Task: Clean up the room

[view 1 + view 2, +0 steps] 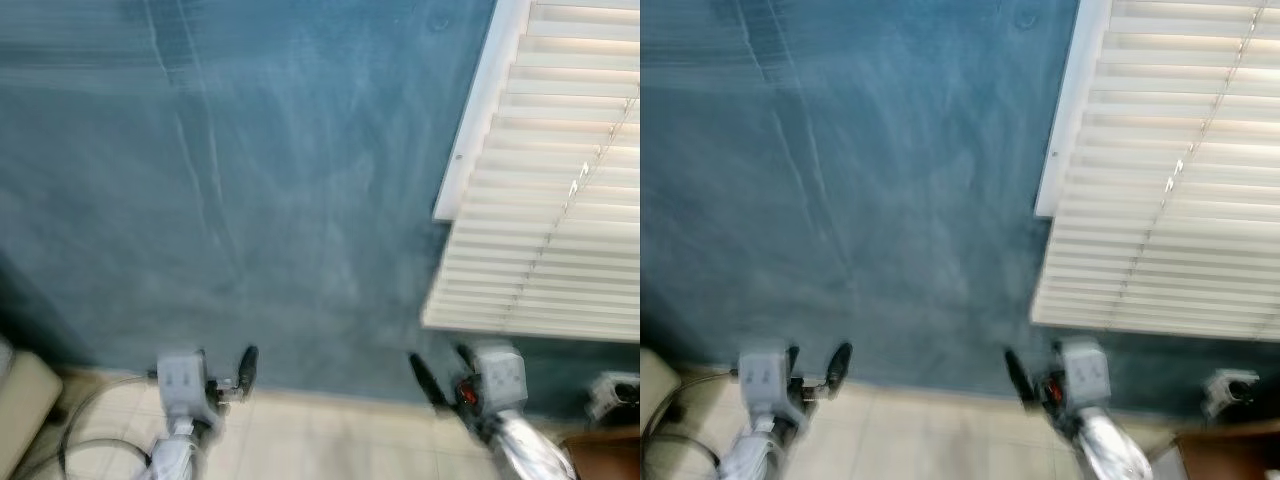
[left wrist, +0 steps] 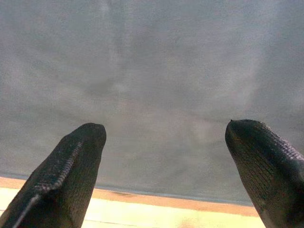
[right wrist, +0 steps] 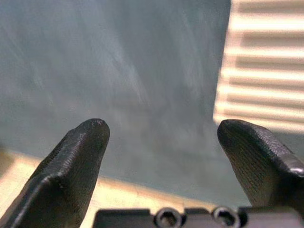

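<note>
Room: faced at a blue wall (image 1: 250,180), with white blinds (image 1: 540,190) at its right edge and pale floor (image 1: 320,440) below. Left gripper (image 1: 222,372) and right gripper (image 1: 440,372): jaws released, nothing carried. No clutter presented; tidying progress is judged indeterminable.

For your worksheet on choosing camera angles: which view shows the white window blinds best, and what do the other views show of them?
The right eye view shows the window blinds best: most slats, the white frame edge and the cord are visible against the blue wall. The left eye view shows the same blinds cut off further right. The right wrist view catches a blurred corner beyond the open right gripper.
</note>
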`<state>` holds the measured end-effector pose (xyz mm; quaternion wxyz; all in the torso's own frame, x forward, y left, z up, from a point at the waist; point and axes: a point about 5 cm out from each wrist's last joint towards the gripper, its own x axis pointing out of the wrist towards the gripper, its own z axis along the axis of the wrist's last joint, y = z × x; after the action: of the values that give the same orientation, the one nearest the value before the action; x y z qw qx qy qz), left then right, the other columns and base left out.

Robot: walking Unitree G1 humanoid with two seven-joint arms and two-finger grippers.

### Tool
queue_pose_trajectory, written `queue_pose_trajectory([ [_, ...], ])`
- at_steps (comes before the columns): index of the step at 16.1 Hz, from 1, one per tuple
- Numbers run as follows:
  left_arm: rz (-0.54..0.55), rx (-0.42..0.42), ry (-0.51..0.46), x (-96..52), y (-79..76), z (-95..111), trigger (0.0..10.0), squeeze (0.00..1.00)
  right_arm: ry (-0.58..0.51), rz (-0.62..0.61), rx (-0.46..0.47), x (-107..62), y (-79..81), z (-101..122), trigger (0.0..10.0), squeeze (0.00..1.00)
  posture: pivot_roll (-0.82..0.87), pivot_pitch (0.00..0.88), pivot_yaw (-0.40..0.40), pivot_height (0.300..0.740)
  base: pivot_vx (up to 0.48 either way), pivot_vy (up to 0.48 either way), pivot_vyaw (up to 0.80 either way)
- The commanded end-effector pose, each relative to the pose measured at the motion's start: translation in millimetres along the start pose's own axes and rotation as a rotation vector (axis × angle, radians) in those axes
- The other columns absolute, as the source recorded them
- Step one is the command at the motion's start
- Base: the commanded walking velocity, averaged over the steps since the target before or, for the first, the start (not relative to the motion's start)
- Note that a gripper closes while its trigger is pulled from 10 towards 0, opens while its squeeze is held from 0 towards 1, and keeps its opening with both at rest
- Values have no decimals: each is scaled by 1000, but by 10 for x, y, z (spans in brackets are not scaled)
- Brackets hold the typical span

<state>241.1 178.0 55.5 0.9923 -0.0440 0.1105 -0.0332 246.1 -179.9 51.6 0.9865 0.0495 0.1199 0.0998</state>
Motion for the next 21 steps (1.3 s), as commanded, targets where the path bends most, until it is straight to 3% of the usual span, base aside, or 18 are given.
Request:
queue_pose_trajectory([
  [1,-17,54,-20,130,-10,92,10000,0,1,-10,23,17,66,-58,10000,0,-97,0,60,740,0,0,0],
  [2,-41,97,-33,231,-57,148,10000,0,-17,-15,7,38,73,-56,10000,0,-88,0,53,740,0,0,731],
  [7,5,92,-21,237,-40,116,10000,0,-19,-19,-2,160,38,15,10000,0,-60,0,37,740,0,-384,674],
  [10,86,57,0,152,85,18,10000,0,-32,-30,-73,139,-19,27,10000,0,-53,0,26,740,0,-480,650],
  [12,117,38,16,108,133,-38,10000,0,-12,-27,-69,129,-48,-4,10000,0,-36,0,5,740,0,-480,650],
  [17,148,137,-67,140,134,99,10000,0,-25,-49,-52,178,-98,3,10000,0,-20,0,10,740,0,0,630],
  [21,127,153,-107,181,62,170,10000,0,-39,-52,-50,167,-113,-5,10000,0,-26,0,13,740,0,0,613],
])
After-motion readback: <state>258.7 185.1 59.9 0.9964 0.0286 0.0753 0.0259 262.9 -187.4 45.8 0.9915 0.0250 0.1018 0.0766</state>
